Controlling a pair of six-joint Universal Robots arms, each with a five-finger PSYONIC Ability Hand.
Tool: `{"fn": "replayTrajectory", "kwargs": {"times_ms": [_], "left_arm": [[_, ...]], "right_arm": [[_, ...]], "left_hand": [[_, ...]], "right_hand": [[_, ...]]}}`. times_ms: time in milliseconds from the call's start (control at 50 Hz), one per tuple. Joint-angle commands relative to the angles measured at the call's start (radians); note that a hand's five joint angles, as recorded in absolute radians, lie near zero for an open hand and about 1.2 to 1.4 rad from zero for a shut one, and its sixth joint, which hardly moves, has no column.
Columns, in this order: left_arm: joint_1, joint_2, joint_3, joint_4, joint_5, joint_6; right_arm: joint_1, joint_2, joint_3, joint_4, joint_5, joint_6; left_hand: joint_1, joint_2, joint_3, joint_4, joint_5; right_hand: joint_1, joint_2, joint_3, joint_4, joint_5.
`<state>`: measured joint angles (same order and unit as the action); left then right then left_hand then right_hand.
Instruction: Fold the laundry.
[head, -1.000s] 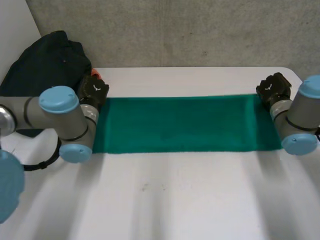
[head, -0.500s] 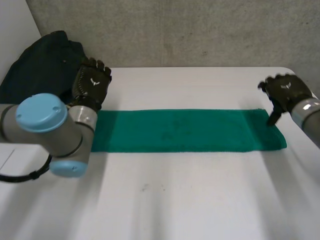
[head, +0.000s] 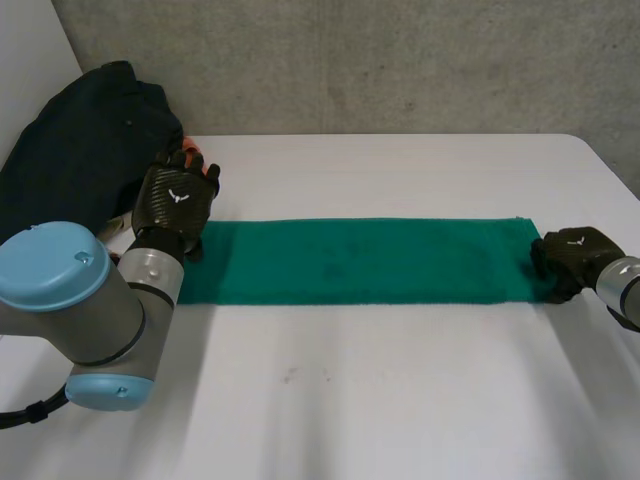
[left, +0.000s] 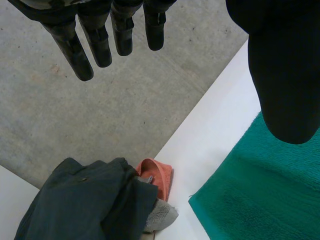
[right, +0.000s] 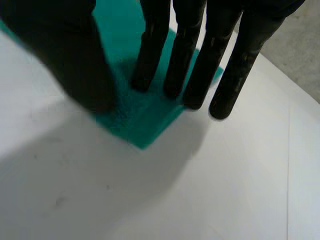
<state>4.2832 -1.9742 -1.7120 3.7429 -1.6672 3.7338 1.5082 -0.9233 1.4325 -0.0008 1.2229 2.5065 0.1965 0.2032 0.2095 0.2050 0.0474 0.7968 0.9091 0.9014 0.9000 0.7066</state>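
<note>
lying on tabletop (head: 400, 400), towel (head: 360, 262), left hand (head: 175, 200) wide over its left end, right hand (head: 570, 258) wide, touching its right corner

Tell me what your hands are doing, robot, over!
Left hand open, at the green towel's left end. Right hand open, touching its right end. Towel flat in a long strip. Dark clothes pile beside the left end, off the towel.

In the head view my left arm (head: 150, 275) covers the left end of the green towel (head: 360, 262), and my right hand (head: 568, 255) covers its near right corner. The dark garment (head: 80, 130) is cut off at the edge. It hides part of the orange cloth (left: 157, 175) and of a grey thing (left: 161, 216) I cannot name.
</note>
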Motion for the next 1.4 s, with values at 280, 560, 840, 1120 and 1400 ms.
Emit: {"fn": "replayTrajectory", "kwargs": {"times_ms": [280, 560, 840, 1120, 1400], "left_arm": [[0.004, 0.109, -0.046, -0.008, -0.008, -0.005], [0.012, 0.120, -0.060, -0.009, -0.009, -0.009], [0.010, 0.118, -0.072, -0.009, -0.005, -0.009], [0.012, 0.114, -0.072, -0.009, -0.002, -0.009], [0.013, 0.127, -0.072, -0.008, -0.005, -0.009]], "right_arm": [[-0.218, -0.120, 0.011, -0.117, 0.115, -0.251], [-0.125, -0.195, 0.054, -0.114, -0.098, 0.023], [-0.137, -0.048, 0.037, -0.073, -0.203, 0.031], [-0.129, 0.041, -0.012, -0.074, -0.169, -0.031], [-0.266, -0.042, -0.046, -0.088, -0.071, -0.075]], "left_hand": [[-0.022, -0.029, -0.035, -0.030, -0.047], [-0.022, -0.029, -0.035, -0.030, -0.047], [-0.022, -0.029, -0.035, -0.030, -0.047], [-0.021, -0.028, -0.034, -0.030, -0.047], [-0.021, -0.028, -0.034, -0.030, -0.047]], "right_hand": [[0.599, 0.487, 0.495, 0.496, 0.515], [-0.265, -0.378, -0.370, -0.369, -0.350], [-0.210, -0.322, -0.314, -0.313, -0.294], [0.188, 0.076, 0.084, 0.085, 0.104], [0.599, 0.487, 0.495, 0.496, 0.515]]}}
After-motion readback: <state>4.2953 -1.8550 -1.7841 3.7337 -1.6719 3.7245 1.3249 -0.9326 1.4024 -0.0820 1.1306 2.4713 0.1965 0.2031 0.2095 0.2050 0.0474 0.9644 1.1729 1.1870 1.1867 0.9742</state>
